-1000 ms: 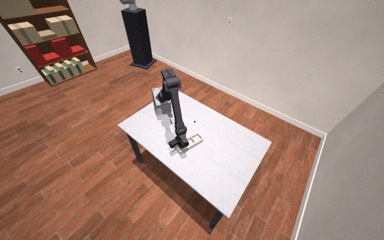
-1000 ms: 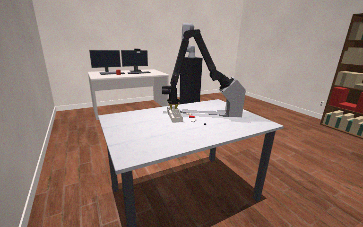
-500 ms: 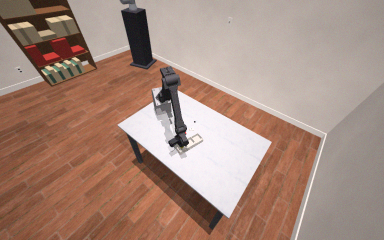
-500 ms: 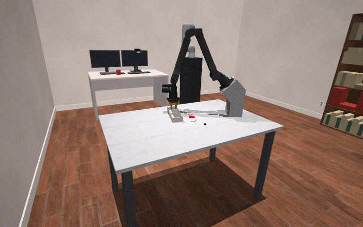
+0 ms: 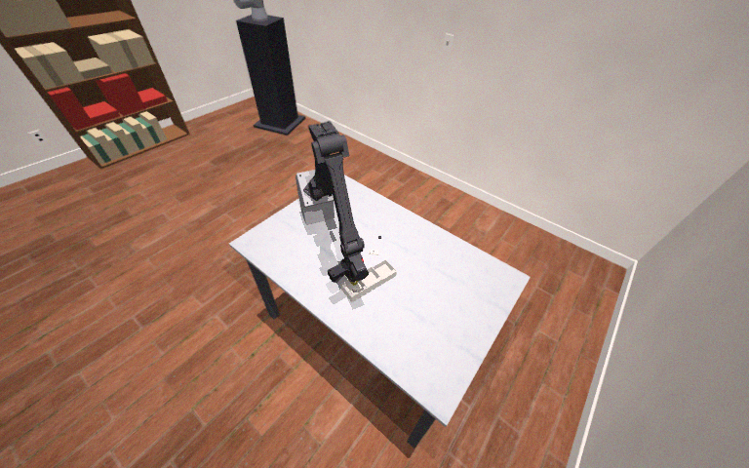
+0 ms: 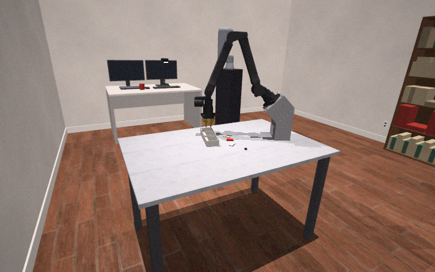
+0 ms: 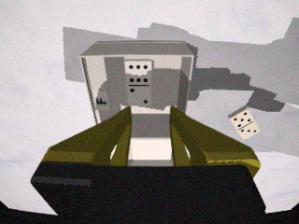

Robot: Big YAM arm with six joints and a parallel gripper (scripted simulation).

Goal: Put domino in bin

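The gripper (image 5: 354,283) (image 6: 208,126) (image 7: 150,113) is spread above bin F (image 5: 353,296) (image 6: 202,131) (image 7: 135,49) (pinching nothing), probably because the domino (image 7: 139,91) lies inside.

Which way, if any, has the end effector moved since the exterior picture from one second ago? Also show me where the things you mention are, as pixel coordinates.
Yes: up. The end effector (image 5: 354,283) (image 6: 208,126) (image 7: 150,113) stands higher above the row of bins (image 5: 375,286) (image 6: 212,144) (image 7: 137,49) in the exterior view.
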